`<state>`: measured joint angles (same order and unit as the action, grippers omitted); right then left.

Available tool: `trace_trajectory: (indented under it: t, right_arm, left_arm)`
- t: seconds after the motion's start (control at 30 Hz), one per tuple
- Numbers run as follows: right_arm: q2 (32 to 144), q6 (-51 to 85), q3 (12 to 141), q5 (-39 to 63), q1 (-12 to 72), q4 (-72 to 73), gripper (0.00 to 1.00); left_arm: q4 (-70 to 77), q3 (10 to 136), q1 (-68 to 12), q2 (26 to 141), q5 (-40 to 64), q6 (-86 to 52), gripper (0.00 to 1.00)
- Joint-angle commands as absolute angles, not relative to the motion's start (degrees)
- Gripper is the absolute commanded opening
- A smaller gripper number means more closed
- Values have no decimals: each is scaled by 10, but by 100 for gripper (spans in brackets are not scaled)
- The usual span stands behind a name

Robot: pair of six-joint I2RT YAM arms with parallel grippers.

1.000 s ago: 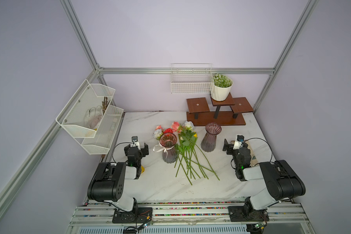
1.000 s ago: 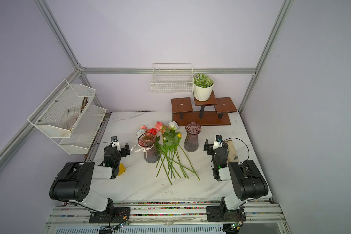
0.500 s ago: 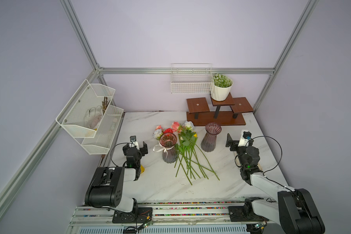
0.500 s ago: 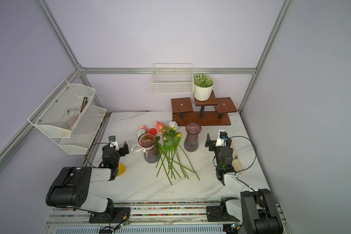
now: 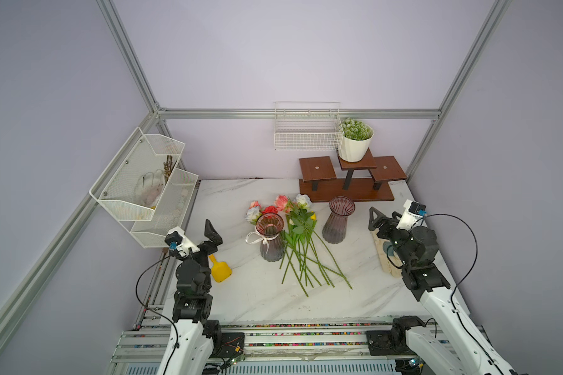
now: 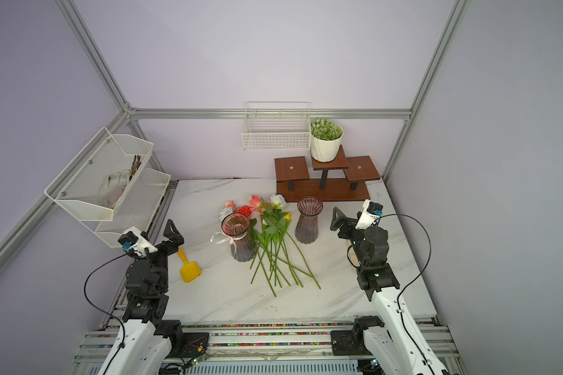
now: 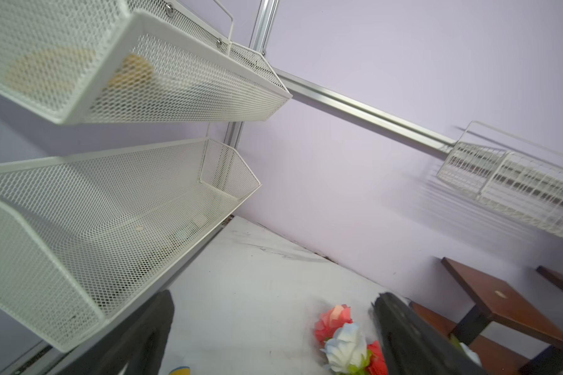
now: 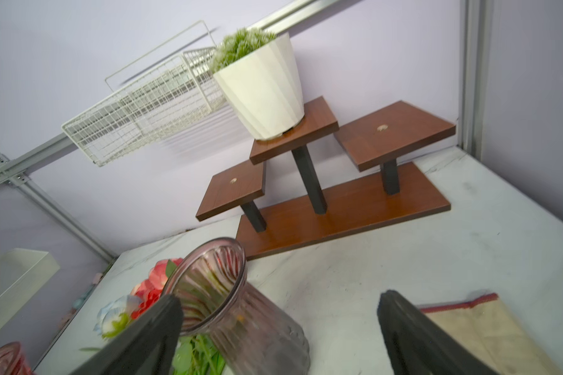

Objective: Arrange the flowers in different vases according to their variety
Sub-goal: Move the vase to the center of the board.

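Hovering above the marble worktop (image 5: pixel 241 302) with left claw (image 5: pixel 212 235) and right claw (image 5: pixel 384 220) spread wide, gripping nothing. Facing two empty vases, bow-tied vase (image 5: pixel 269 237) nearer the left claw, plain vase (image 5: pixel 338 220) nearer the right claw, with the flowers (image 5: pixel 301 246) heaped between. Likely needing next: reaching inward, pinching one rose stem.

The potted plant (image 5: pixel 355 144) stands on the wooden stand's (image 5: pixel 345 192) top tier, at the table's (image 5: pixel 241 302) rear. A wire basket (image 5: pixel 306 138) hangs beside it. A yellow scoop (image 5: pixel 220 270) lies near the mesh rack (image 5: pixel 134 194).
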<state>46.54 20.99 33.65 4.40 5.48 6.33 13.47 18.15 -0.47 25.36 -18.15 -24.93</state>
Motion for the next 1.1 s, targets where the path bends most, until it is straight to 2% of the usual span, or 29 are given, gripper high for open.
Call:
trace_trajectory:
  t: [0.0,0.1,0.17,0.3,0.47,0.6,0.73,0.8,0.93,1.07]
  right_arm:
    - [479,235,362,187,55,-10,97]
    - [502,258,364,255,65,-10,89]
    - [518,256,367,263,90,-29,83]
    - [553,222,373,195,195,-69,76]
    - [616,182,392,127,301,-106,71]
    - [687,153,424,76,372,-143,68]
    - [753,132,459,62,416,-169,67]
    - [793,128,491,43,434,-187,62]
    - [858,142,554,40,446,-192,62]
    - [930,179,631,-17,446,-214,58]
  left_arm:
    - [-31,175,-17,202,-94,-362,100]
    - [-4,176,-32,230,-38,-335,100]
    - [26,175,-32,250,-6,-324,100]
    - [34,194,-31,283,11,-307,100]
    - [-27,200,-29,310,-64,-387,100]
    - [-18,192,-24,326,-57,-398,100]
    - [-18,193,-23,333,-68,-402,100]
    - [-13,186,-23,331,-73,-407,100]
    - [-1,175,-23,328,-77,-410,100]
    - [0,175,-22,335,-83,-409,100]
